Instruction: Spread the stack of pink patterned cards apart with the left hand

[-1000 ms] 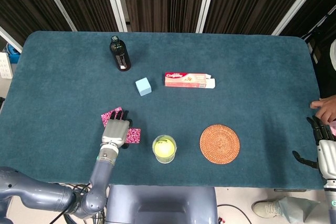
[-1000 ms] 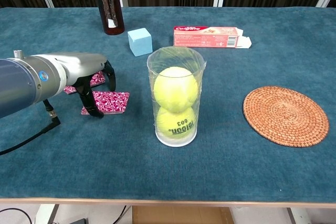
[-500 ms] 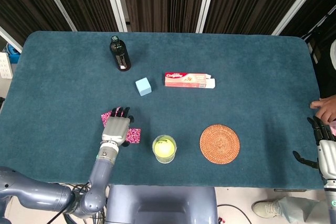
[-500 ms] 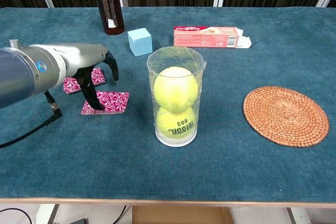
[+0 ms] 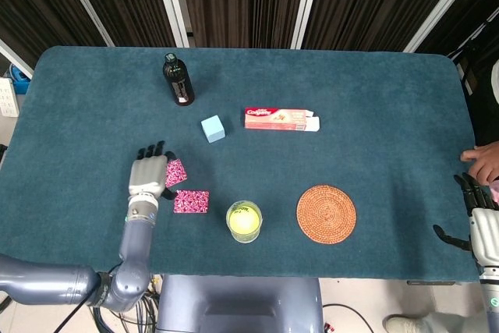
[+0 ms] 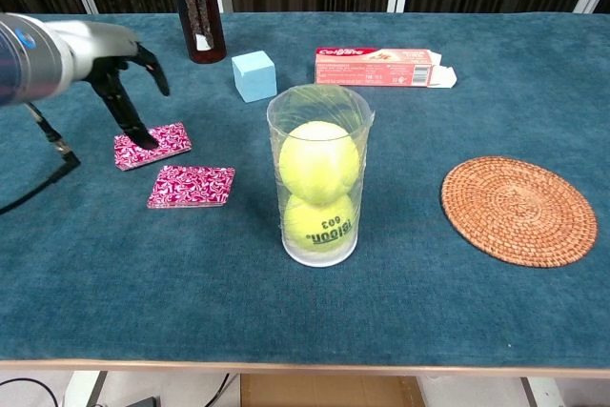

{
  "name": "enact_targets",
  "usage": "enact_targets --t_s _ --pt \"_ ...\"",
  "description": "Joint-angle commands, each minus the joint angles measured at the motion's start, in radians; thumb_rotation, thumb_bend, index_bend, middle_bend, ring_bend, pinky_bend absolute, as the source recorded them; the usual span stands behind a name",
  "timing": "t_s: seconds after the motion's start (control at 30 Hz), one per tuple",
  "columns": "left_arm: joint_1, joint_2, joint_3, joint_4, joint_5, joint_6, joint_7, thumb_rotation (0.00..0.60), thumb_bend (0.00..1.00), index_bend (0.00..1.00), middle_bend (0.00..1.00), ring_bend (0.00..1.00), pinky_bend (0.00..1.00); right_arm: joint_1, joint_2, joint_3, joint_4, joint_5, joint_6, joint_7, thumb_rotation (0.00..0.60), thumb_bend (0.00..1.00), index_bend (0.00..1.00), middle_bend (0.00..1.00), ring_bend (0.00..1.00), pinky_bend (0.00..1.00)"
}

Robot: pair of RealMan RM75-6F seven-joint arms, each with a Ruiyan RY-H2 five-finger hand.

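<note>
Bright even light (soft shadows), sharp.

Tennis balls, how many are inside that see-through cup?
2. Both sit in the clear cup near the table's front edge: one tennis ball on top, the other tennis ball beneath it. The chest view shows no more behind them.

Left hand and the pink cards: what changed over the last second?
The left hand has lifted off the pink cards and drawn back toward the table's left side, fingers spread and holding nothing. The two card piles now lie apart, the far one still partly under the hand. The piles themselves, the tennis ball tube, blue cube, bottle, toothpaste box, coaster and right hand did not move.
</note>
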Motion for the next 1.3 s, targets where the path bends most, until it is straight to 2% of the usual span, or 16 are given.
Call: enact_targets --t_s 0.03,0.1,0.27,0.43,0.6,1.3 --pt "0.004 0.038 -0.080 0.062 -0.111 -0.011 -0.007 0.600 0.15 0.34 0.08 0.00 0.00 0.001 0.000 -0.001 -0.001 0.000 -0.002 -0.002 0.600 0.17 0.09 0.05 0.16 0.28" --pt "0.003 0.038 -0.084 0.138 -0.151 -0.033 0.006 0.600 0.15 0.34 0.08 0.00 0.00 0.002 -0.001 -0.001 -0.001 0.001 -0.004 -0.005 0.600 0.17 0.09 0.05 0.16 0.28" --pt "-0.002 0.038 -0.083 0.169 -0.191 -0.097 0.024 0.600 0.12 0.33 0.07 0.00 0.00 0.003 -0.002 -0.001 -0.001 0.004 -0.007 -0.009 0.600 0.17 0.09 0.05 0.16 0.28" --pt "-0.014 0.021 -0.051 0.177 -0.152 -0.122 0.024 0.600 0.11 0.33 0.07 0.00 0.00 0.004 -0.002 0.000 0.001 0.005 -0.010 -0.007 0.600 0.17 0.09 0.05 0.16 0.28" --pt "-0.032 -0.015 -0.019 0.208 -0.100 -0.105 0.018 0.600 0.11 0.35 0.08 0.00 0.00 0.002 0.000 0.000 0.002 0.003 -0.006 0.001 0.600 0.17 0.09 0.05 0.16 0.28" --pt "-0.059 -0.119 0.010 0.290 -0.070 -0.098 0.021 0.600 0.11 0.38 0.08 0.00 0.00 -0.002 0.005 0.003 0.013 0.004 -0.004 0.032 0.600 0.17 0.09 0.05 0.16 0.28"
